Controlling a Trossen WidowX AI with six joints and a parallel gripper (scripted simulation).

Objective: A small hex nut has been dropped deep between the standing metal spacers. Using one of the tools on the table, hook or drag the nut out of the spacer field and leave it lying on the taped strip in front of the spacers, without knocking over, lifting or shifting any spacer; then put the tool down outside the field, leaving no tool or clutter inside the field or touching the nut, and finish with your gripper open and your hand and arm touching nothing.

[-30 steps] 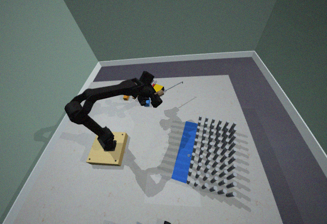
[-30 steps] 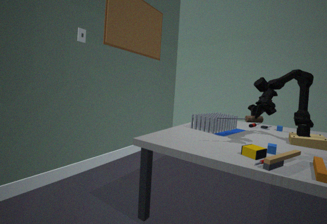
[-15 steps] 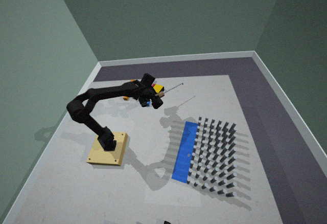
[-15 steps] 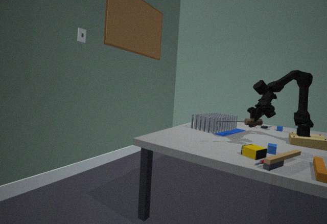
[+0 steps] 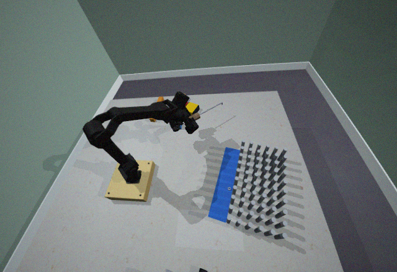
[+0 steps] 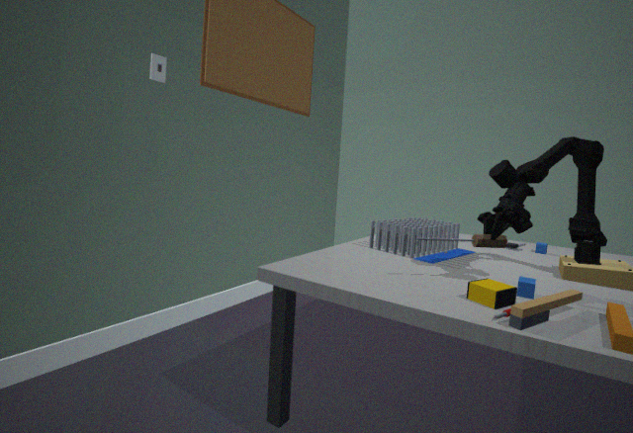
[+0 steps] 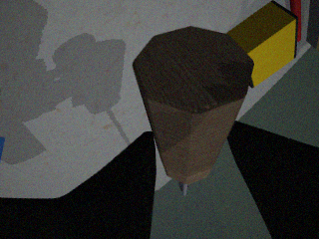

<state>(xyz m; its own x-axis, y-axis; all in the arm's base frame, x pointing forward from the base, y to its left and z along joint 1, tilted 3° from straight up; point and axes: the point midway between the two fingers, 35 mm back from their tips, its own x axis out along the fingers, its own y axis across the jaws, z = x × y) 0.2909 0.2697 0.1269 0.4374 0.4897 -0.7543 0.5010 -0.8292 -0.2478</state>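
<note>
My gripper is shut on the wooden handle of a hook tool. Its thin metal rod points away from the arm, with a small bent tip in the top view. The tool is held above the table, outside the spacer field, and its shadow lies on the table apart from it. The hex nut lies on the blue taped strip, near its edge by the front row of spacers. The metal spacers stand upright in rows.
A yellow block, a blue cube, a wooden bar on a grey block, a red-handled tool and an orange bar lie beyond the arm. Another blue cube lies near the base.
</note>
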